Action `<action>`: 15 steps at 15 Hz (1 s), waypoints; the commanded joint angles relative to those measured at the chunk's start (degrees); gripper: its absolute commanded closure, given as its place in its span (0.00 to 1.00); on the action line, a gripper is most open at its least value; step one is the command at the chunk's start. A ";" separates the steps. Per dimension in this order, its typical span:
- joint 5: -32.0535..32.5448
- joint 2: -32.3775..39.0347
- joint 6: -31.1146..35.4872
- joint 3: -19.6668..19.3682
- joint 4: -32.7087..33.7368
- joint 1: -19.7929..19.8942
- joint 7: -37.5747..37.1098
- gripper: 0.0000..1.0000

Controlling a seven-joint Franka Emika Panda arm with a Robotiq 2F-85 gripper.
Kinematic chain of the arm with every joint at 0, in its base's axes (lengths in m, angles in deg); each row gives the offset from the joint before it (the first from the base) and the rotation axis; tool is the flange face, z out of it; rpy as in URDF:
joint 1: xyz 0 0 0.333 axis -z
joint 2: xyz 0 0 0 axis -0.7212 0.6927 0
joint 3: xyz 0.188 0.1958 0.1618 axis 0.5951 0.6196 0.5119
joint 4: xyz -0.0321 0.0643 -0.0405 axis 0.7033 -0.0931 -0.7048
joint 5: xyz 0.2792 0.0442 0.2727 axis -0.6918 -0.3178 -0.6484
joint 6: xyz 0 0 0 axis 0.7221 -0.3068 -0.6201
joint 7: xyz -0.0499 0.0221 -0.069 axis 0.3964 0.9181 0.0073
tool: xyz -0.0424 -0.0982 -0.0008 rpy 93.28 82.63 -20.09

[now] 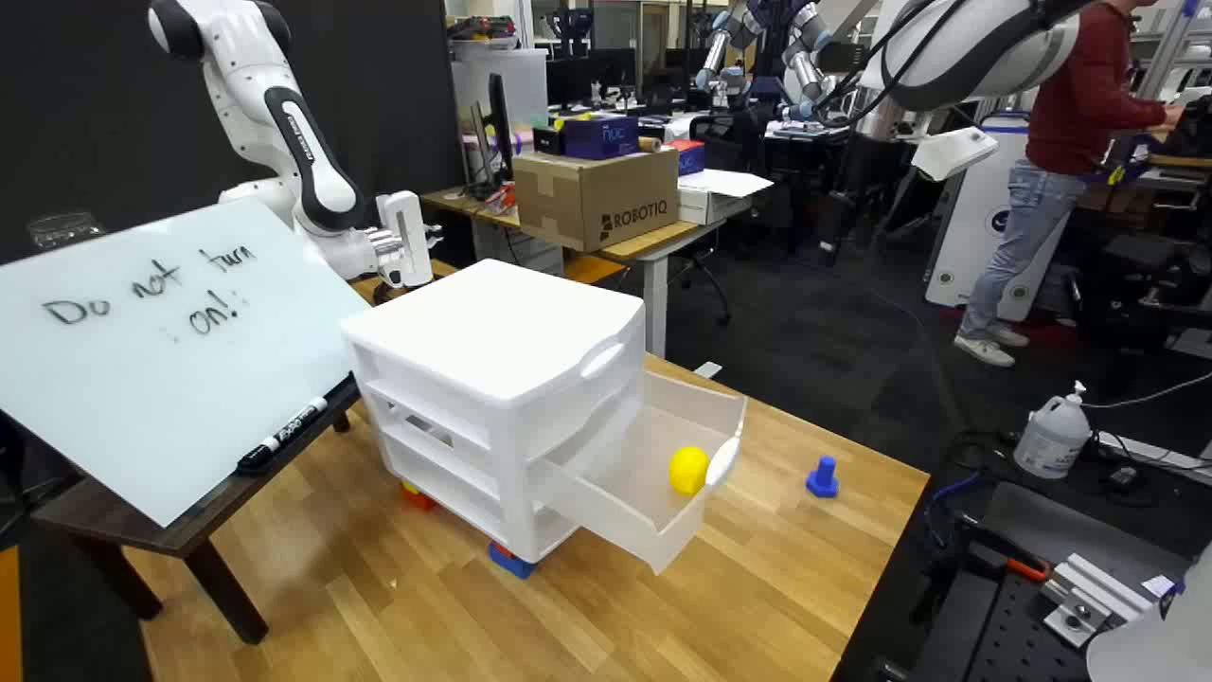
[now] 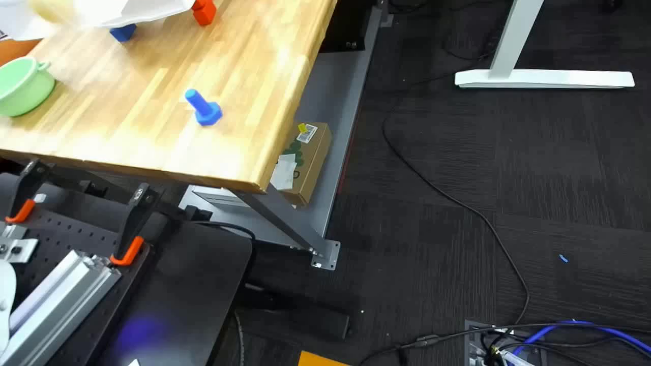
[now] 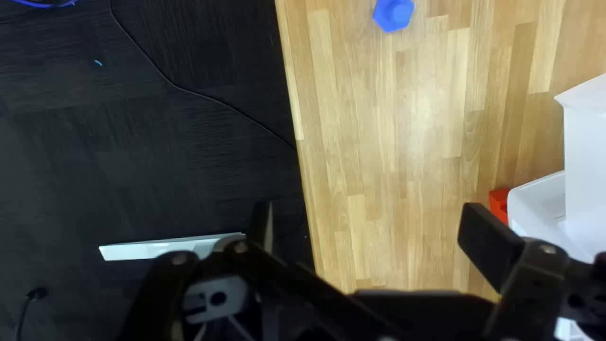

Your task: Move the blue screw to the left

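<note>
Tool [image 3: 367,227]: seen nearest in the wrist view; its two dark fingers are held apart, with the bench [image 3: 378,142] and dark floor [image 3: 165,156] seen between them.
Whiteboard [image 1: 170,398]: tilted back on a dark wooden stand [image 1: 227,589], at nine o'clock from the drawer unit [image 1: 492,322]; "Do not turn on!" is written across it, and a marker [image 1: 284,434] is laid along its lower edge.
Drawer unit: white; one drawer [image 1: 606,521] is pulled out toward four o'clock, and a blue block [image 1: 511,563] and a red block [image 1: 417,496] are seen at the unit's underside.
Yellow ball [image 1: 688,469]: held inside the pulled-out drawer, near the front wall.
Blue screw [image 1: 823,481]: stood upright on the bench, hexagonal head down, in both exterior views; it is found near a bench corner, at three o'clock from the ball and outside the drawer. In the wrist view it is seen at twelve o'clock from the tool, well apart, and is partly cut by the top edge.
Green bowl [image 2: 25,94]: placed on the bench in an exterior view, at nine o'clock from the screw.
White arm [image 1: 331,189]: seen beyond the whiteboard, at eleven o'clock from the drawer unit.
Cardboard box [image 1: 615,194]: marked ROBOTIQ and set on a farther table [image 1: 655,294], at one o'clock from the unit.
</note>
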 commanded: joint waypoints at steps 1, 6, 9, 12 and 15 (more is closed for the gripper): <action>-0.29 0.02 -0.10 0.70 0.08 0.71 0.19 0.00; -0.29 -0.01 -0.10 0.70 0.09 0.71 0.18 0.00; -1.95 1.55 0.43 0.87 1.46 -0.01 -0.13 0.00; -4.33 4.61 0.30 1.69 4.09 -1.12 -0.40 0.00; -5.13 8.92 0.11 2.82 7.06 -1.42 -2.72 0.00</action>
